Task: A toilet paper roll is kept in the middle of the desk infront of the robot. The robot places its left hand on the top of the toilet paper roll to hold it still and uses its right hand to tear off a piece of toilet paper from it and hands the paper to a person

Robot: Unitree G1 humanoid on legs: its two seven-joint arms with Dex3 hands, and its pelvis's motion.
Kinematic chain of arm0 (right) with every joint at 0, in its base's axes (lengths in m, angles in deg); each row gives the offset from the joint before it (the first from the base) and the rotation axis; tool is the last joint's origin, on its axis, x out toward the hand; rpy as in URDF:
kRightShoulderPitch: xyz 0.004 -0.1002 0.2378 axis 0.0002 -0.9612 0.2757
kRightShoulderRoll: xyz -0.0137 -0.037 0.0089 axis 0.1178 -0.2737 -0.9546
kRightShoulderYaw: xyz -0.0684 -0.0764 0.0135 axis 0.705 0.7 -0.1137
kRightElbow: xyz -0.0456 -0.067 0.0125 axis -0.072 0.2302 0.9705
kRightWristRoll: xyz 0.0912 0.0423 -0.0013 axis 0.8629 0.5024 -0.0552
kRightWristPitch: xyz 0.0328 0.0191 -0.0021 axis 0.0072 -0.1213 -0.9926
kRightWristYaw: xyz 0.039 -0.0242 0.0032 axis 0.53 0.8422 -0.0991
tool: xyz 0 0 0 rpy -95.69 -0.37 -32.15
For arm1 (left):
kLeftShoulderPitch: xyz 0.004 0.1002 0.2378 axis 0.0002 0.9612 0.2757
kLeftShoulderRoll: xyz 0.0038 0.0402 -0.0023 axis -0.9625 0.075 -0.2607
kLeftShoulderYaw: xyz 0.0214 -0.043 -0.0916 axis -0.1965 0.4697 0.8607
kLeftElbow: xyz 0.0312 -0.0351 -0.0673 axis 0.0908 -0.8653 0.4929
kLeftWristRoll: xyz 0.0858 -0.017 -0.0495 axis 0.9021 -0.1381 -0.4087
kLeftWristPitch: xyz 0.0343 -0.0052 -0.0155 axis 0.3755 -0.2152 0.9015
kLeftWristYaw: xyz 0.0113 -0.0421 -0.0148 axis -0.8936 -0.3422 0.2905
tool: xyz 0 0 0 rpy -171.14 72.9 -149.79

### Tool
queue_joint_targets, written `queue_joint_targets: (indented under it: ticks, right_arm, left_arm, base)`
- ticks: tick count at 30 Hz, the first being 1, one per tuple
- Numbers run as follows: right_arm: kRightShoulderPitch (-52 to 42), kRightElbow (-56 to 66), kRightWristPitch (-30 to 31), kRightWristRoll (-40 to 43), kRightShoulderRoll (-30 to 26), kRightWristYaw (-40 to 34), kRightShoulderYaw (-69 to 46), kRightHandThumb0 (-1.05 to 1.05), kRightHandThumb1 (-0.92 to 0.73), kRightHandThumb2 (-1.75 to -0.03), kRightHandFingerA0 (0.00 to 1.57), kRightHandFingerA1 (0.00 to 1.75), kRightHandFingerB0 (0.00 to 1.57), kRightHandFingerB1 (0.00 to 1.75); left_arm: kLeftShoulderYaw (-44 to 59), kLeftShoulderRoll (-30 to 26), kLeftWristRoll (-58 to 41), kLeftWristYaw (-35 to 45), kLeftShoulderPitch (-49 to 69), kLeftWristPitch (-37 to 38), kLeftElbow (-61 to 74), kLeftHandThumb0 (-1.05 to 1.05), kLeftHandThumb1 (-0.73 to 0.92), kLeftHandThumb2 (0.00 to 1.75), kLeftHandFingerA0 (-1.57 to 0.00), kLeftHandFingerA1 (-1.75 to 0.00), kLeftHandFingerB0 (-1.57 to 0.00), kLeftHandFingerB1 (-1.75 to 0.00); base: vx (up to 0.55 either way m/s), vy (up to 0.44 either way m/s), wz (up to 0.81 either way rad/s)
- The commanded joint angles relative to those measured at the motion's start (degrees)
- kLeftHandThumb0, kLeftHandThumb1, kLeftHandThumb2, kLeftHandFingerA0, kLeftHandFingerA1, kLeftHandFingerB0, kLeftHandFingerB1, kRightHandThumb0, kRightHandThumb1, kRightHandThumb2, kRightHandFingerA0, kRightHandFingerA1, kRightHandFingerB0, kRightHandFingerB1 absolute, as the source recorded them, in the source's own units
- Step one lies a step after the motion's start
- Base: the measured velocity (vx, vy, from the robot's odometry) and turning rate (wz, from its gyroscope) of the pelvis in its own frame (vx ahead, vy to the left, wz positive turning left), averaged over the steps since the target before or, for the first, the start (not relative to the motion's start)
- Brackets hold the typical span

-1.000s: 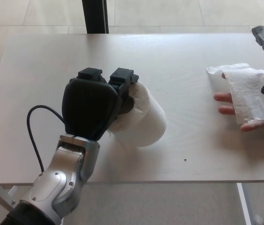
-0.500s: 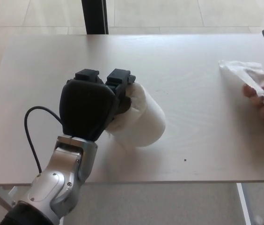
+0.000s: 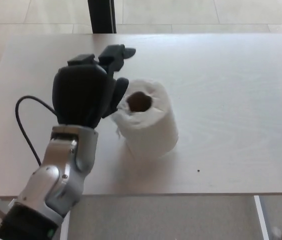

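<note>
The left hand [image 3: 88, 92], fingers spread and apparently holding nothing, sits just left of the upright toilet paper roll [image 3: 147, 119]; the right hand is out of view.

The white toilet paper roll [image 3: 147, 117] stands upright near the middle of the pale wooden worktop [image 3: 231, 100], closer to its front edge. The robot's black left hand [image 3: 87, 90] is just left of the roll, beside its top.

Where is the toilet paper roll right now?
In the head view the toilet paper roll stands upright mid-desk, slightly left of centre, with the left robot hand just to its left.
</note>
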Motion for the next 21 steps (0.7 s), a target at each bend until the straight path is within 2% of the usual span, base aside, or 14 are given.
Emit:
queue_joint_targets:
  ticks: [1,4,8,9,10,11,12,13,16,17,18,19,20,21]
  right_arm:
    - [-7.8,5.9,-3.1,8.3,-6.2,2.6,-11.6,-1.01,-0.67,-0.96,0.0,0.1,0.16,0.21]
    - [-11.7,9.9,-2.0,10.3,-5.8,3.3,-16.3,-0.83,-0.59,-0.87,0.0,0.09,0.1,0.32]
    - [-15.9,12.8,-2.4,11.4,-5.9,3.0,-20.9,-0.79,-0.57,-0.85,0.0,0.09,0.13,0.36]
    - [-18.3,13.8,-2.6,12.5,-5.7,2.6,-23.7,-0.66,-0.7,-0.64,0.0,0.01,0.18,0.28]
    - [-20.7,14.5,-2.2,12.9,-5.7,2.7,-26.5,-0.8,-0.58,-0.85,0.0,0.06,0.14,0.34]
    - [-22.2,15.1,-1.9,13.9,-4.8,2.7,-28.8,-0.64,-0.59,-0.77,0.0,0.0,0.14,0.33]
    - [-24.2,16.0,-1.5,15.1,-4.7,4.1,-31.7,-0.84,-0.58,-0.84,0.0,0.05,0.14,0.33]
    - [-24.7,16.5,-1.4,15.2,-4.5,4.3,-32.3,-0.84,-0.58,-0.84,0.0,0.05,0.14,0.33]
    - [-32.8,18.6,-2.2,17.9,-1.5,3.5,-44.2,-0.76,-0.55,-0.83,0.0,0.1,0.16,0.37]
    - [-34.5,17.3,-3.2,18.1,-0.8,1.8,-47.1,-0.69,-0.7,-0.61,0.0,0.04,0.2,0.29]
    - [-36.8,17.4,-3.2,18.9,0.1,2.4,-50.3,-0.75,-0.74,-0.63,0.0,0.0,0.15,0.31]
    - [-39.4,14.9,-5.6,20.2,0.8,0.9,-54.1,-0.93,-0.65,-0.93,0.0,0.13,0.11,0.39]
    - [-41.4,10.9,-8.3,21.5,0.9,-1.3,-57.6,-0.8,-0.62,-0.83,0.0,0.0,0.03,0.38]
    - [-43.1,7.3,-10.2,22.5,1.0,-3.0,-60.6,-0.86,-0.66,-0.82,0.0,0.0,0.01,0.38]
  left_arm:
    - [14.2,-0.4,-23.9,23.7,-17.6,-7.5,9.8,-0.31,0.69,0.66,-0.65,-0.72,-0.42,-0.52]
    - [16.9,-2.2,-24.8,26.6,-25.1,-11.0,11.9,-0.33,0.68,0.7,-0.65,-0.75,-0.46,-0.54]
    - [20.7,-0.8,-26.3,26.2,-28.2,-16.4,15.2,-0.35,0.69,0.63,-0.72,-0.76,-0.51,-0.54]
    - [23.5,-0.8,-30.3,26.8,-26.4,-17.1,18.8,-0.29,0.72,0.67,-0.66,-0.71,-0.46,-0.56]
    - [26.9,-0.4,-34.8,27.5,-23.2,-18.6,23.6,-0.28,0.74,0.67,-0.66,-0.73,-0.46,-0.55]
    - [29.0,-0.4,-35.6,28.1,-19.9,-21.4,28.6,-0.32,0.73,0.67,-0.66,-0.76,-0.46,-0.55]
    - [30.8,-1.1,-36.2,29.0,-15.7,-22.5,33.2,-0.31,0.7,0.7,-0.62,-0.82,-0.44,-0.58]
    - [31.1,-1.2,-36.3,29.4,-15.3,-22.9,33.9,-0.31,0.7,0.7,-0.62,-0.82,-0.44,-0.58]
    - [38.6,-4.6,-38.0,33.4,4.7,-20.3,45.9,-0.27,0.71,0.69,-0.6,-0.72,-0.4,-0.54]
    - [42.5,-4.2,-40.5,34.8,11.6,-20.1,48.1,-0.22,0.75,0.66,-0.57,-0.74,-0.37,-0.52]
    - [46.9,-3.6,-42.7,36.1,18.3,-19.2,49.2,-0.23,0.76,0.62,-0.57,-0.7,-0.39,-0.49]
    - [51.5,-2.9,-43.1,37.3,25.6,-18.6,48.9,-0.32,0.75,0.62,-0.59,-0.62,-0.41,-0.45]
    - [55.6,-2.1,-44.3,38.0,32.0,-16.0,46.4,-0.33,0.76,0.62,-0.59,-0.58,-0.38,-0.43]
    - [59.7,-0.9,-46.3,38.2,36.6,-14.9,43.3,-0.32,0.77,0.63,-0.57,-0.58,-0.4,-0.43]
  base:
    - [0.0,0.0,0.0]
    - [0.0,0.0,0.0]
    - [0.0,0.0,0.0]
    - [0.0,0.0,0.0]
    - [0.0,0.0,0.0]
    - [0.0,0.0,0.0]
    - [0.0,0.0,0.0]
    - [0.0,0.0,0.0]
    - [0.0,0.0,0.0]
    - [0.0,0.0,0.0]
    - [0.0,0.0,0.0]
    - [0.0,0.0,0.0]
    - [0.0,0.0,0.0]
    - [0.0,0.0,0.0]
